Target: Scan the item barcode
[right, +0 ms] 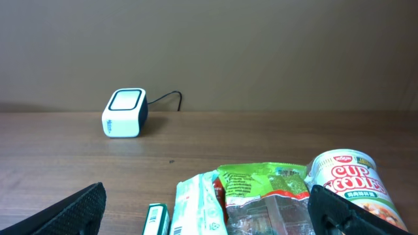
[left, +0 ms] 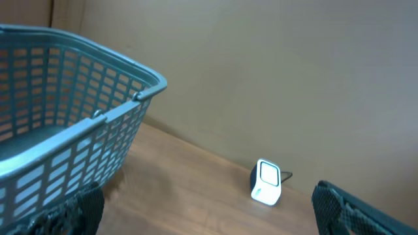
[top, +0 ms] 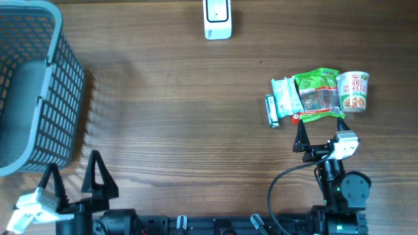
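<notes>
A cluster of items lies at the right: a green snack bag (top: 318, 96) (right: 274, 196), a cup of noodles (top: 354, 90) (right: 349, 183), a pale green packet (top: 286, 96) (right: 199, 209) and a small green box (top: 272, 111) (right: 157, 220). The white barcode scanner (top: 217, 19) (left: 266, 183) (right: 124, 113) stands at the table's far edge. My right gripper (top: 320, 130) (right: 208, 219) is open just in front of the items and holds nothing. At the near left my left gripper (top: 72, 173) (left: 209, 219) is open and holds nothing.
A large blue-grey plastic basket (top: 32, 85) (left: 65, 117) stands at the far left, close to the left gripper. Bare wooden tabletop (top: 183, 98) stretches between the basket and the items. A black cable runs from the scanner toward the wall.
</notes>
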{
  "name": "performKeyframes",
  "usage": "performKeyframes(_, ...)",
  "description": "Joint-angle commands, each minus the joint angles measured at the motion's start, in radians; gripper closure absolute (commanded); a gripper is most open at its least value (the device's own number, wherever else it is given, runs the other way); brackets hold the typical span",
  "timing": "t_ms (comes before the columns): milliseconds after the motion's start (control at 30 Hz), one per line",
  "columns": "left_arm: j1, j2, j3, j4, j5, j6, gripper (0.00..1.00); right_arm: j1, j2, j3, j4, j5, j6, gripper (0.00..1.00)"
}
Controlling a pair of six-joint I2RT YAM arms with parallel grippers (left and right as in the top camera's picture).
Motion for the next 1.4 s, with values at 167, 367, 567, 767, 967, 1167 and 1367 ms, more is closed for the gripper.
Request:
performKeyframes(167, 0.008, -0.050, -0.325, 0.533, 0.050, -0.005, 0.00, -0.004, -0.008, -0.001, 0.006, 0.018, 0.018, 0.00)
performKeyframes(367, 0.008, -0.050, -0.609, 1.131, 0.126, -0.005, 0.00, -0.004, -0.008, -0.001, 0.006, 0.018, 0.018, 0.00)
performKeyframes(567, 0.008, -0.050, -0.803, 1.283, 0.153, -0.005, 0.00, -0.004, -0.008, -0.001, 0.006, 0.018, 0.018, 0.00)
performKeyframes(767, 0.008, -0.050, -0.853, 1.130, 0.152, -0.005, 0.00, -0.004, -0.008, -0.001, 0.006, 0.018, 0.018, 0.00)
performKeyframes(967, 0.008, -0.050, -0.853, 0.841, 0.148, -0.005, 0.00, -0.004, -0.008, -0.001, 0.006, 0.018, 0.018, 0.00)
performKeyframes(1167, 0.008, -0.051, -0.853, 0.712, 0.140, 0.054, 0.00, -0.004, -0.008, -0.001, 0.006, 0.018, 0.018, 0.00)
performKeyframes(1367, 0.008, -0.051, -0.853, 0.710, 0.169, 0.197, 0.00, -0.004, -0.008, -0.001, 0.006, 0.018, 0.018, 0.00)
